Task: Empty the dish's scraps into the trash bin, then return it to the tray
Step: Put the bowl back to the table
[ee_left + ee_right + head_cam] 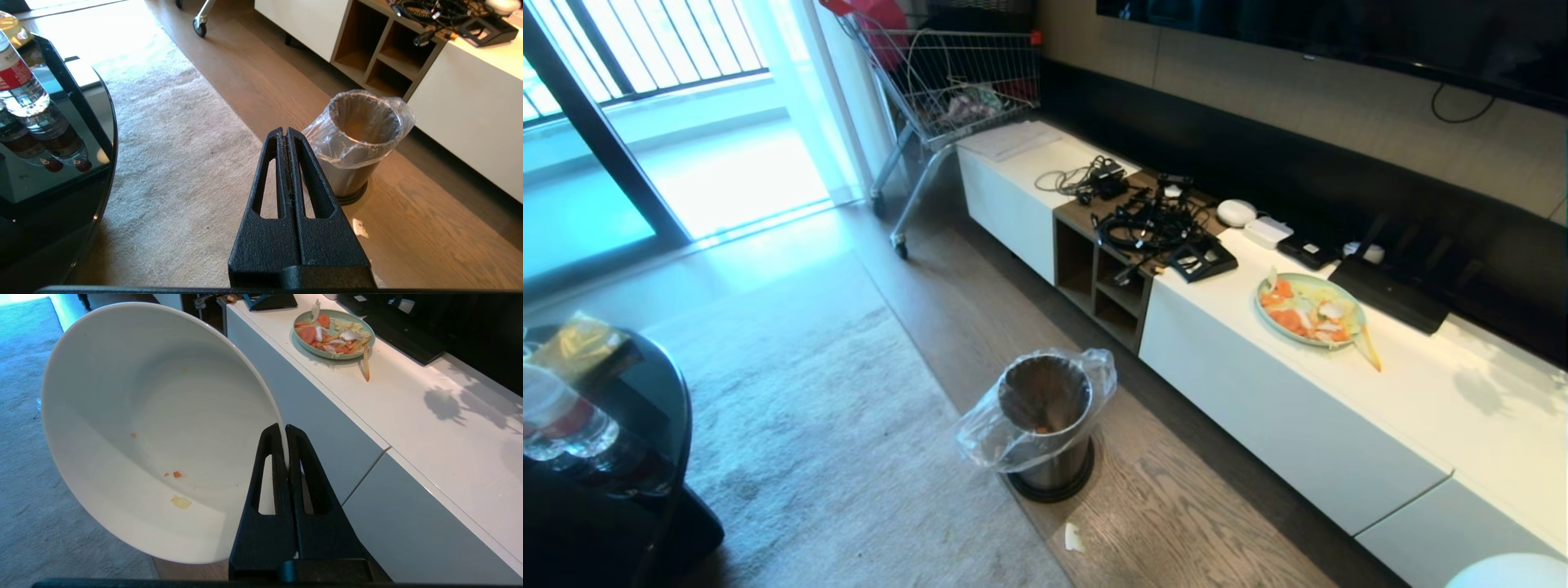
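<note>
The dish (159,428), a glossy white bowl, hangs tilted above the floor in front of the white cabinet. My right gripper (284,428) is shut on its rim. Inside it only tiny orange crumbs (176,474) and a pale smear (180,502) of the scraps cling to the wall. An edge of the dish (1511,572) shows in the head view's lower right corner. The trash bin (1045,425), metal with a clear liner, stands on the wood floor with an orange bit (1042,428) at its bottom. My left gripper (287,131) is shut and empty, well away from the trash bin (359,139). The tray is out of view.
A pale-green plate (1352,306) heaped with carrot and leafy bits sits on the long white cabinet (1421,408), near cables (1152,220) and black boxes. A round black table (645,457) with bottles stands left, beside a rug (809,408). A shopping cart (947,82) is at the back. A pale scrap (1074,536) lies on the floor.
</note>
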Controlling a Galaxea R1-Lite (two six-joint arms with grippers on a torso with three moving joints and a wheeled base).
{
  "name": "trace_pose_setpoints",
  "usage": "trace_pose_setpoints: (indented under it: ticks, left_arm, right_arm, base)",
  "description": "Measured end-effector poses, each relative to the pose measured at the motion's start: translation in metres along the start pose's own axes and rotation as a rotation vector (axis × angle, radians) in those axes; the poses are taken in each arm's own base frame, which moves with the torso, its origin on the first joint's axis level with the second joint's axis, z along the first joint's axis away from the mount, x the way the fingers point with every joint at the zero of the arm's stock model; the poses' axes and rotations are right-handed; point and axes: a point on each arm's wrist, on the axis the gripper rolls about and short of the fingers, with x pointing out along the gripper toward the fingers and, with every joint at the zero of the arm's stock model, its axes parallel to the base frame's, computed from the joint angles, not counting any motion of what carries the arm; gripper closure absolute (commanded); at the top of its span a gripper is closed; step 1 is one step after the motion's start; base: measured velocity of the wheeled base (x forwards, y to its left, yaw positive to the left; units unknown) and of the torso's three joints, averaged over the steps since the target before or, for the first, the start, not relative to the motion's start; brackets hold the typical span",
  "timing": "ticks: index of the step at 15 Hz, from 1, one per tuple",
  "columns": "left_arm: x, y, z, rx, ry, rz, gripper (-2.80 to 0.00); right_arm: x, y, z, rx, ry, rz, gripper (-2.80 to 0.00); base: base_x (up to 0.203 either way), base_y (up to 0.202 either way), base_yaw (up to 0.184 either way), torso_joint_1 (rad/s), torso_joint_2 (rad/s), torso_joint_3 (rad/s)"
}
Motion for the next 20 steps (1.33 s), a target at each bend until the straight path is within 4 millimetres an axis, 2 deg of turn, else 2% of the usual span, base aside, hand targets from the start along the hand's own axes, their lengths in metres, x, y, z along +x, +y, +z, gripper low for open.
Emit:
trace_pose_setpoints:
  ticks: [5,20]
  left_arm:
    - [0.0000,0.0000,0.0001,-0.001,-0.001,0.000,0.00]
    - [0.0000,0.0000,0.0000,0.000,0.000,0.000,0.00]
  right_arm:
    - [0.0000,0.0000,0.0000,0.000,0.000,-0.001,0.00]
    - [0.0000,0.0000,0.0001,0.000,0.000,0.000,0.00]
  base:
    - [0.000,0.000,0.000,0.002,0.00,0.205]
    - [0.000,0.000,0.000,0.002,0.00,0.016]
